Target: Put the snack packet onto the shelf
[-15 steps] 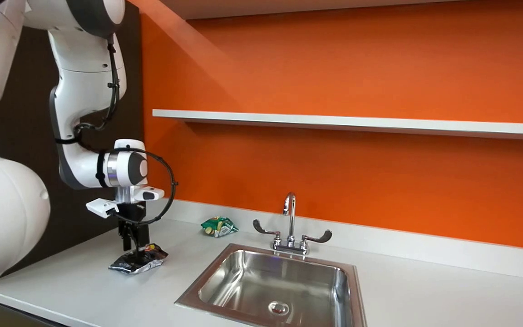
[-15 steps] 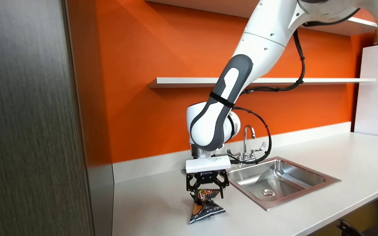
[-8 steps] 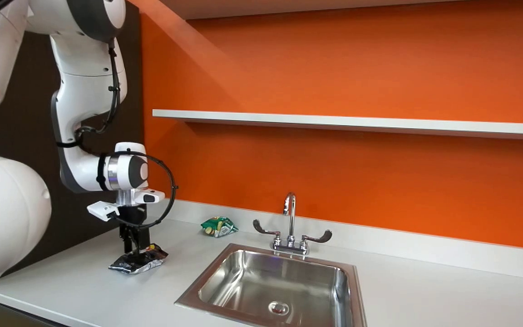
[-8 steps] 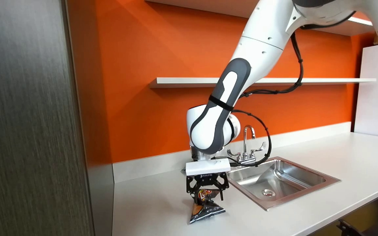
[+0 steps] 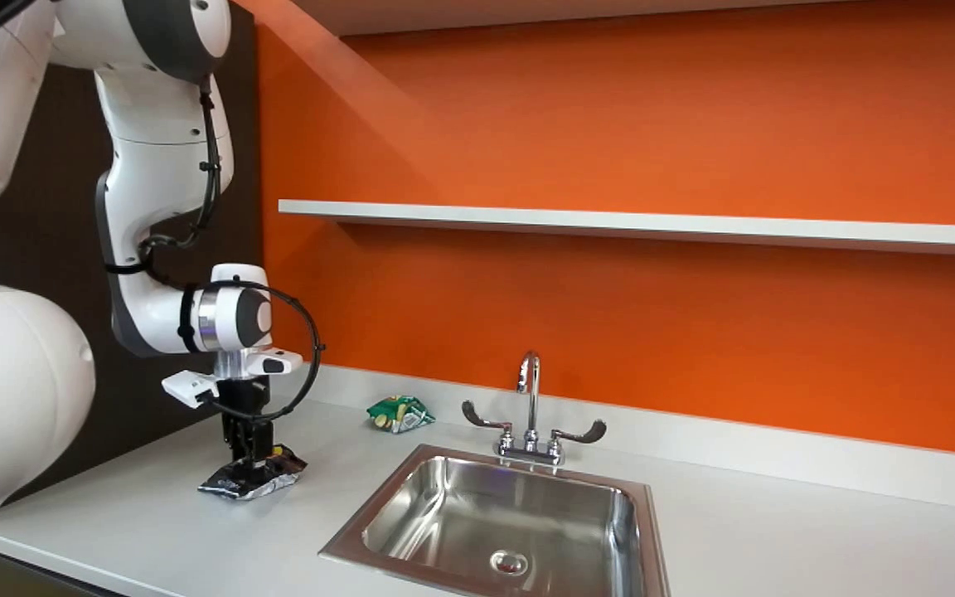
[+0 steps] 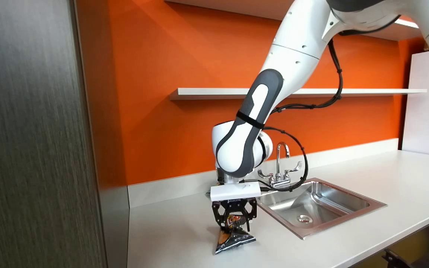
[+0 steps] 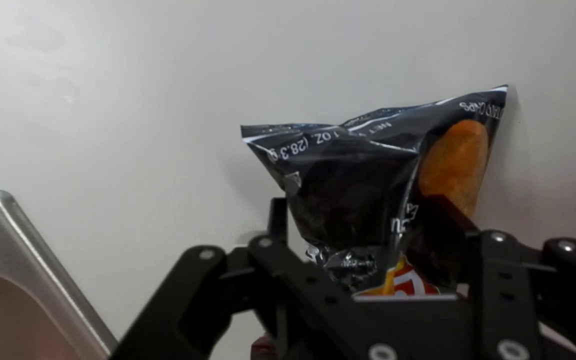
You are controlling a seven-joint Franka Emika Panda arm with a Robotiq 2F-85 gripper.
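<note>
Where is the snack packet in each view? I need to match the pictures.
In an exterior view: snack packet, lower left.
In an exterior view: snack packet, low, just right of centre.
Wrist view: snack packet, mostly right of centre.
Shared landmark: sink, right of the packet in both exterior views, lower left in the wrist view.

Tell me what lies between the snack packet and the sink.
A stretch of white countertop separates the snack packet from the sink, as both exterior views show.
</note>
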